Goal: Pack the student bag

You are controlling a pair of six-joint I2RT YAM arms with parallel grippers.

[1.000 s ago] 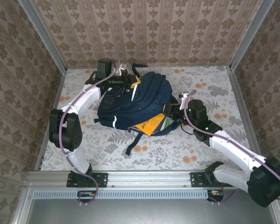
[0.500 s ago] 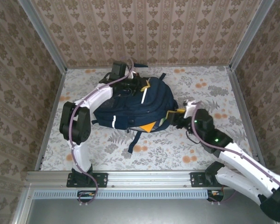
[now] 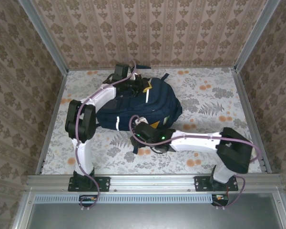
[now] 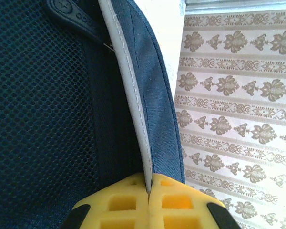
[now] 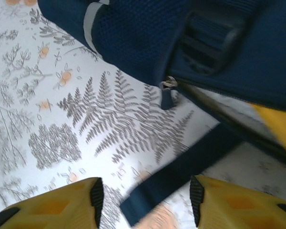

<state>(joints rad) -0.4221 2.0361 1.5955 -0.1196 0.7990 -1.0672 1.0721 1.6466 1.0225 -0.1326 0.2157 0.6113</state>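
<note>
Looking at the large navy-blue fabric student bag (image 3: 133, 107) with white reflective stripes, I see it lying flat in the upper middle of the overhead frame, on the table (image 3: 209, 95) with its fern-and-flower cover. A yellow flat corner (image 3: 155, 125), likely a book, pokes from the opening along the bag's lower edge.

My left end effector (image 4: 148, 202) is clamped tight on a white-piped navy seam at the bag's top, in the upper centre of the overhead frame. My right end effector (image 5: 145, 195) hangs with jaws parted and nothing between them, just below the small metal zipper pull (image 5: 168, 93) and over a loose dark-blue strap (image 5: 181, 167).

My worry is that closing now could catch the strap rather than the pull, and dragging that would shift the whole bag. If the left hold slips off that thin seam, the zip could bunch instead of running, and the protruding yellow corner could jam the slider.
</note>
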